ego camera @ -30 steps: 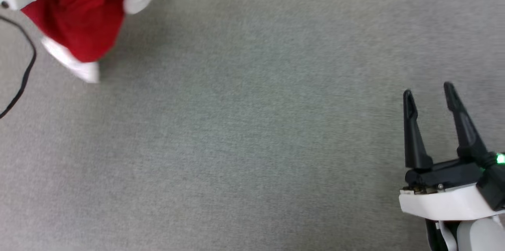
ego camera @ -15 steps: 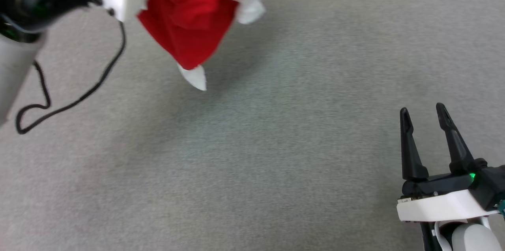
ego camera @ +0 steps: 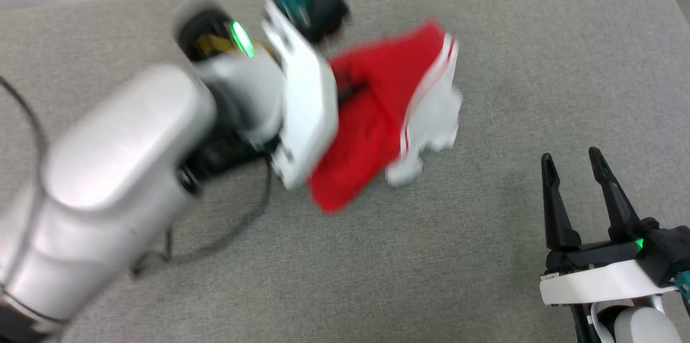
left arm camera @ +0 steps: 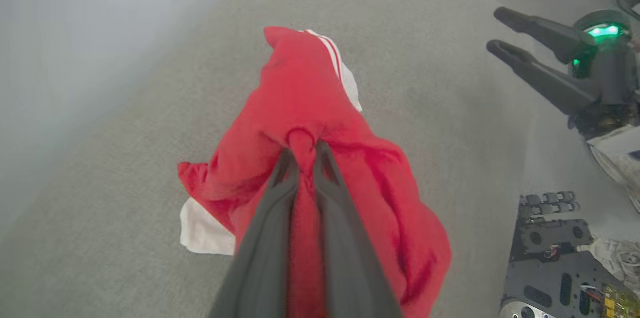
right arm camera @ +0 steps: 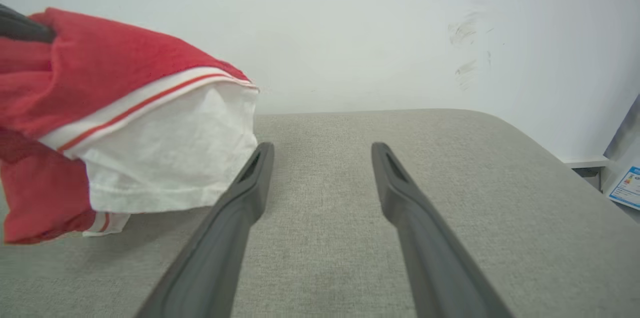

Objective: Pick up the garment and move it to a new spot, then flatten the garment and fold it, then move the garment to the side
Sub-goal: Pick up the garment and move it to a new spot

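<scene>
Above open grey cushion [ego camera: 485, 278], garment [left arm camera: 310, 88] pinched in left end effector [left arm camera: 301, 150]; right end effector [ego camera: 570, 154] wide, empty.

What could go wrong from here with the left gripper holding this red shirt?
1. The left gripper pinches only a small fold of the garment; the bunched rest hangs loose, so it might slip out.
2. A black cable loops under that arm near the cloth and could snag.
3. Set down bunched like this, it would likely be harder to flatten.
</scene>
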